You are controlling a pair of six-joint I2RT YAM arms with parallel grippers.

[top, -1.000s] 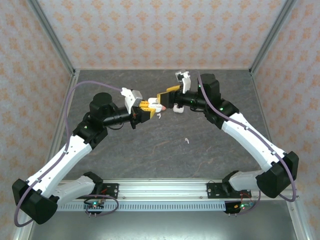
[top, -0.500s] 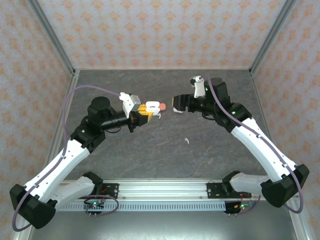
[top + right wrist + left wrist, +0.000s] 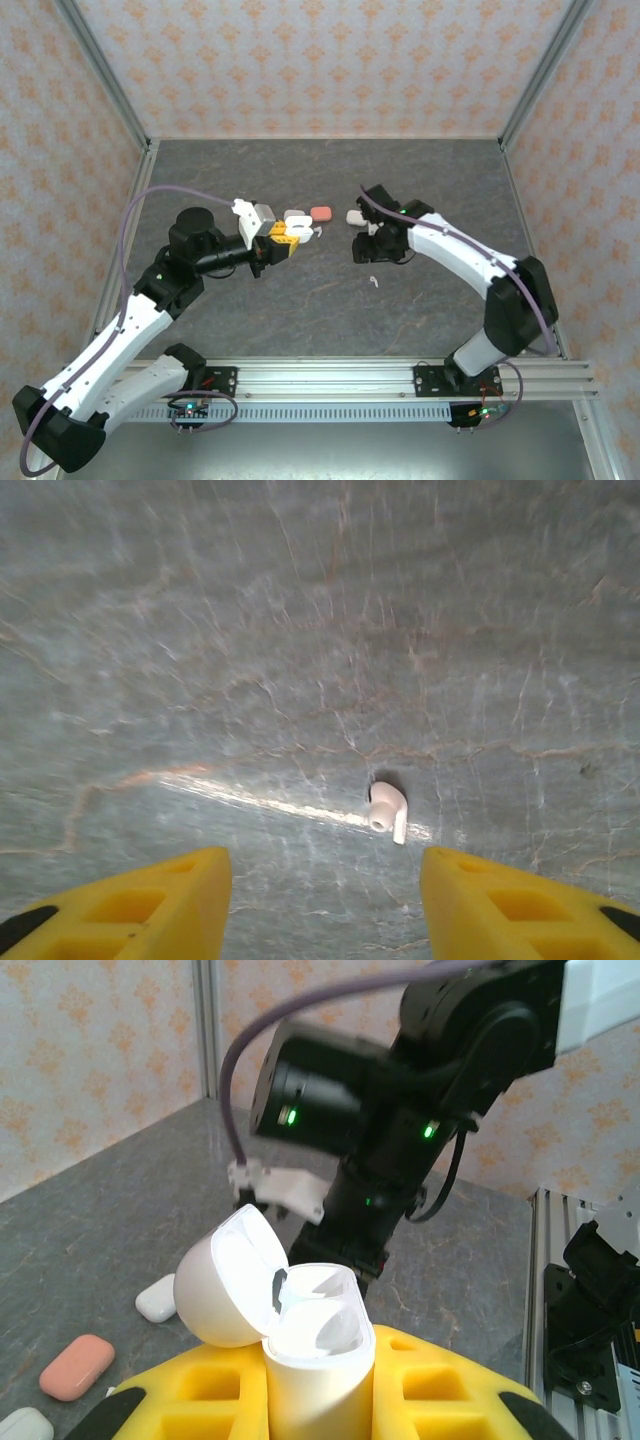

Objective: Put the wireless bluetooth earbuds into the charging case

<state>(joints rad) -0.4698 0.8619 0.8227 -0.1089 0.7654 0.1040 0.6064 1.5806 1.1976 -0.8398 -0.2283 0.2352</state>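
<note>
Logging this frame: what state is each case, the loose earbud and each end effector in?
held white case: lid open, upright.
left end effector: shut on the held white case.
right end effector: open, empty, above the earbud.
earbud: loose on the table.
coral case: closed.
white case by the right arm: closed.
white case by the left end effector: closed.

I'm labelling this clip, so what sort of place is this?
Probably a robot test enclosure: patterned wall panels, a grey stone-look tabletop and an aluminium mounting rail.
</note>
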